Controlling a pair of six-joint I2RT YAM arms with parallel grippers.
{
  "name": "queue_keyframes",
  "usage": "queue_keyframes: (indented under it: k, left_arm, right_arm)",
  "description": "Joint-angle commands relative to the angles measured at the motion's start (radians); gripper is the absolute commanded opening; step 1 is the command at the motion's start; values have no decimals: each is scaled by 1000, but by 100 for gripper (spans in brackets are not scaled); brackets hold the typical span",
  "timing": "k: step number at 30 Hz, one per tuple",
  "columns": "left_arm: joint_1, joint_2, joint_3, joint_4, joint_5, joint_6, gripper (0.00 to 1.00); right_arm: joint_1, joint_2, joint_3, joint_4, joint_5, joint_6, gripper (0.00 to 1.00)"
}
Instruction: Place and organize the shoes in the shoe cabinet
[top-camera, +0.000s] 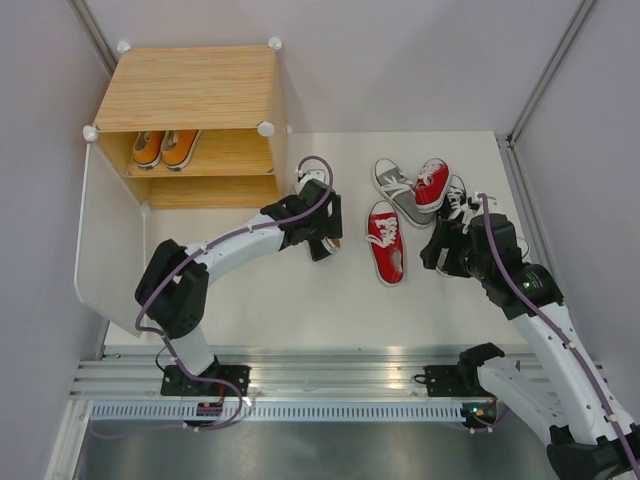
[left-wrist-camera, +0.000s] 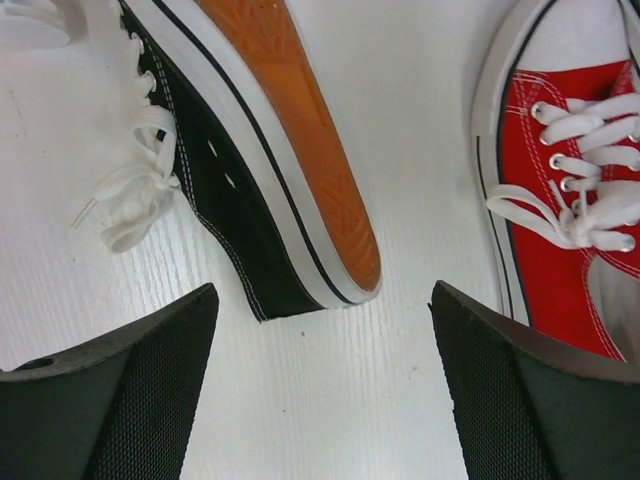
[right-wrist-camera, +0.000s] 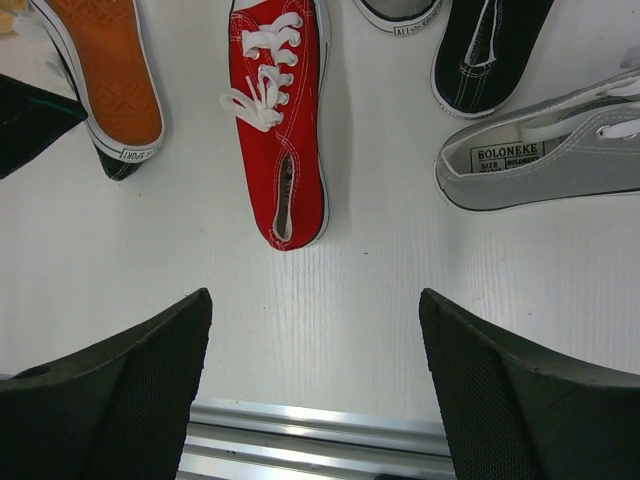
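1. My left claw (left-wrist-camera: 320, 325) hangs spread and empty above a black shoe (left-wrist-camera: 225, 190), probably lining up a pinch.
2. The shoe lies on its side on the surface (left-wrist-camera: 420, 150), long axis from upper left to lower centre, heel seemingly nearest me.
3. My right claw (right-wrist-camera: 315, 310) is spread, empty.
4. The cabinet (top-camera: 190, 85), upper left of the top view, holds an orange pair (top-camera: 165, 148).

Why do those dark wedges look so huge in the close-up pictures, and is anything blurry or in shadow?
Left wrist view: the wedges are the left gripper's fingers, right by the lens, so they loom; the black shoe is sharp. Right wrist view: same with the right gripper's fingers; the grey shoe label reads clearly. Top view: even light, soft shadows, dimmer inside the shoe cabinet.
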Motion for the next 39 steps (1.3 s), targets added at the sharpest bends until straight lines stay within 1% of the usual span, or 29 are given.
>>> queue_keyframes:
  k: [1, 4, 7, 11, 13, 14, 16, 17, 19, 20, 23, 26, 29, 30, 33, 36, 39]
  left_arm:
    - [44, 37, -16, 102, 34, -57, 89]
    - [61, 95, 14, 105, 72, -59, 88]
    - [62, 154, 37, 111, 96, -59, 84]
    - [62, 215, 62, 107, 120, -65, 77]
    - [62, 235, 72, 100, 131, -60, 72]
    - [61, 237, 79, 79, 132, -50, 64]
    - [61, 225, 94, 56, 114, -30, 53]
    - [61, 215, 102, 27, 103, -19, 41]
    - [61, 195, 111, -7, 45, 24, 29]
    - [61, 174, 120, -22, 24, 44, 22]
    - [59, 125, 131, -94, -79, 143, 14]
    - [58, 91, 135, -169, -201, 245, 13]
    - [36, 77, 122, -228, -271, 317, 13]
    - [10, 77, 116, -242, -320, 343, 14]
    - [-43, 92, 96, -254, -395, 368, 15]
    - [-140, 152, 105, -275, -414, 363, 18]
    - [-195, 227, 143, -292, -378, 343, 23]
  right_arm:
    - [6, -29, -9, -4, -6, 8, 88]
    - [5, -44, -17, -17, 5, 12, 88]
    - [5, -50, -18, -25, 10, 17, 88]
    - [5, -60, -12, -37, 17, 17, 89]
    - [6, -64, -5, -50, 22, 17, 88]
    - [5, -70, -3, -54, 22, 14, 88]
    - [5, -79, 6, -71, 27, 8, 89]
    - [5, -84, 8, -80, 30, 8, 89]
    - [5, -95, 11, -85, 36, 5, 88]
    - [5, -96, 11, -88, 36, 3, 88]
    - [6, -96, 15, -91, 33, -2, 89]
    - [5, -93, 17, -84, 25, -5, 89]
    - [5, -93, 9, -71, 16, -8, 89]
    - [5, -89, 3, -68, 11, -9, 89]
    - [6, -84, -9, -54, -2, -14, 88]
    - [5, -78, -12, -42, -21, -15, 89]
    - [5, -72, -6, -42, -35, -15, 89]
